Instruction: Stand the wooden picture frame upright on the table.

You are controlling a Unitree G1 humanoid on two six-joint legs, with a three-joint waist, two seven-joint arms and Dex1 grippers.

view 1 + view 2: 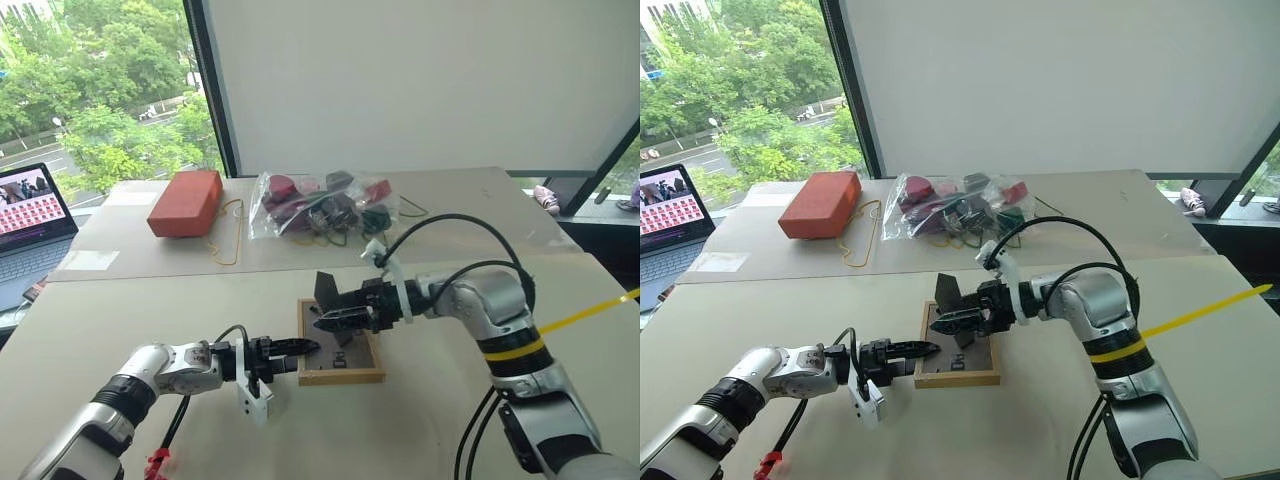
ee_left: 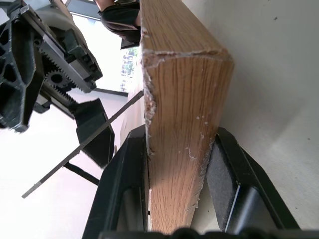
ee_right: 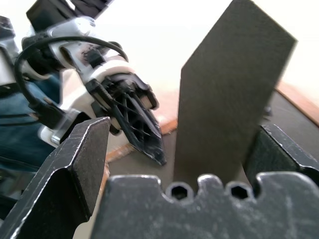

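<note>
The wooden picture frame lies flat on the table with its dark grey backing facing up. Its fold-out stand sticks up from the backing. My left gripper reaches in level from the left and is shut on the frame's near-left wooden rim, with one black finger on each face. My right gripper comes from the right, just above the backing. It is open, and the stand flap rises between its fingers.
An orange-red block and a clear bag of dark and red items lie at the back of the table, with a yellow cord between them. A laptop sits at the far left. A yellow strip crosses the right edge.
</note>
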